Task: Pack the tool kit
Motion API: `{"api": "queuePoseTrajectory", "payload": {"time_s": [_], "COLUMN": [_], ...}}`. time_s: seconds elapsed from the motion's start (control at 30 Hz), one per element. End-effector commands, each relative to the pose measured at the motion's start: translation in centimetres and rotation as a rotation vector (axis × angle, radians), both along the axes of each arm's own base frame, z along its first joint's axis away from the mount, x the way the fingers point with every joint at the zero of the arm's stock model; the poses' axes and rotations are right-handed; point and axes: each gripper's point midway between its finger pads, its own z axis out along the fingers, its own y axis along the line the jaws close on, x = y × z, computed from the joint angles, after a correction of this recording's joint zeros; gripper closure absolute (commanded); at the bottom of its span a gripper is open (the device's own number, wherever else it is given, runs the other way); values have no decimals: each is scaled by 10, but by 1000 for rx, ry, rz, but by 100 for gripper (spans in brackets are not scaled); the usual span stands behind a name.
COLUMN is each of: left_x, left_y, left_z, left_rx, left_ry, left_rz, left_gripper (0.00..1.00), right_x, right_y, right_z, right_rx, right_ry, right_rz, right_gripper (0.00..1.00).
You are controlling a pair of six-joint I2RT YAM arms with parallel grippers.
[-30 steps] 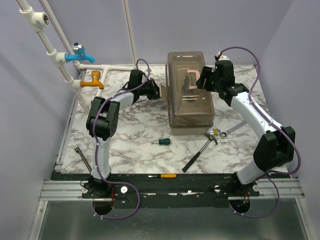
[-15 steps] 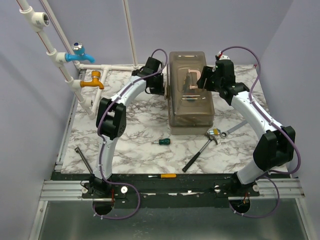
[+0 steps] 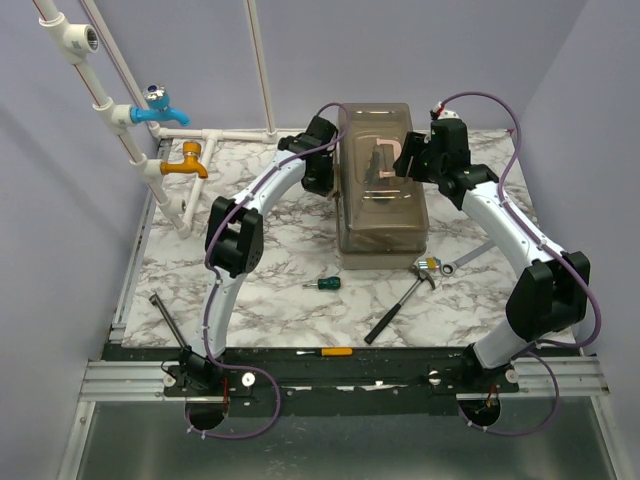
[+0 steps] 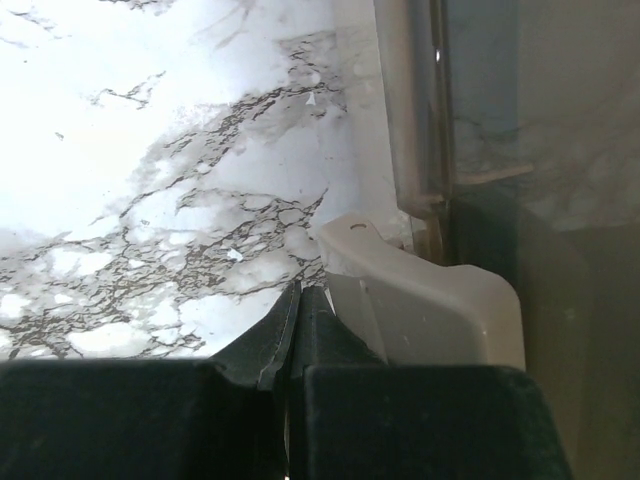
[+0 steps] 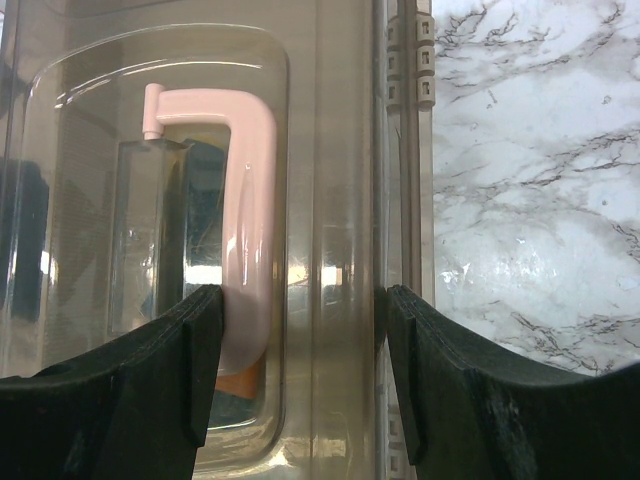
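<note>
A marble-patterned table (image 3: 270,300) is lying inside a booth of plain lavender walls (image 3: 60,250), its veined top catching a hard glare in the left wrist view (the stone is washing out nearly to white there). The toolbox (image 3: 382,215) is sitting toward the far middle of the table, its smoky lid (image 3: 372,120) down and the pink handle (image 3: 385,160) showing at its top. The left gripper (image 4: 298,300) is hovering low at the box's left side, its fingers pressed together on nothing, just beside a beige latch (image 4: 420,290). The right gripper (image 5: 302,300) is hanging over the lid with its fingers spread wide, one just beside the handle and the other at the lid's right edge. Nearer the arms, a green-handled screwdriver (image 3: 322,284), a hammer (image 3: 398,308) and a wrench (image 3: 462,260) are lying loose on the marble. An orange-handled screwdriver (image 3: 325,352) is resting on the black front rail (image 3: 400,358). At the far left, a blue tap (image 3: 160,108) and an orange tap (image 3: 185,162) are sticking out from white pipes (image 3: 135,142).
</note>
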Motion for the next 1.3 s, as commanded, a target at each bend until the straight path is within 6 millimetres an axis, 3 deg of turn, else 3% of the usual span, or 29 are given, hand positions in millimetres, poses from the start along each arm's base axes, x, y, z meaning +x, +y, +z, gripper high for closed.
{"api": "queuePoseTrajectory", "payload": {"time_s": [0.0, 0.13, 0.3, 0.4, 0.57, 0.83, 0.97, 1.13, 1.2, 1.27], "left_x": [-16, -16, -19, -25, -33, -43, -39, -38, -40, -43], "left_y": [-26, -6, -4, -28, -78, -110, -90, -36, -17, -2], "left_z": [-8, -17, -29, -29, 0, 36, 40, 66, 83, 102], "left_rx": [48, 162, 195, 69, -240, -518, -478, -369, -318, -289], "left_ry": [0, 6, 26, 38, 18, -5, -48, -222, -289, -337], "left_rz": [-80, -63, -80, -133, -230, -274, -208, -110, -83, -63], "left_gripper": [100, 100, 100, 100, 100, 100, 100, 100, 99, 96], "right_x": [-19, -19, -19, -18, -20, -23, -23, -24, -25, -26], "right_y": [30, 30, 30, 31, 42, 55, 49, 29, 23, 15], "right_z": [-34, -34, -35, -33, -34, -41, -36, -6, 7, 22], "right_rx": [31, 29, 26, 36, 84, 152, 137, 84, 68, 59], "right_ry": [134, 134, 135, 131, 133, 148, 131, 45, 11, -32], "right_rz": [140, 140, 137, 140, 177, 212, 188, 122, 101, 72], "right_gripper": [50, 50, 50, 50, 51, 51, 50, 43, 29, 2]}}
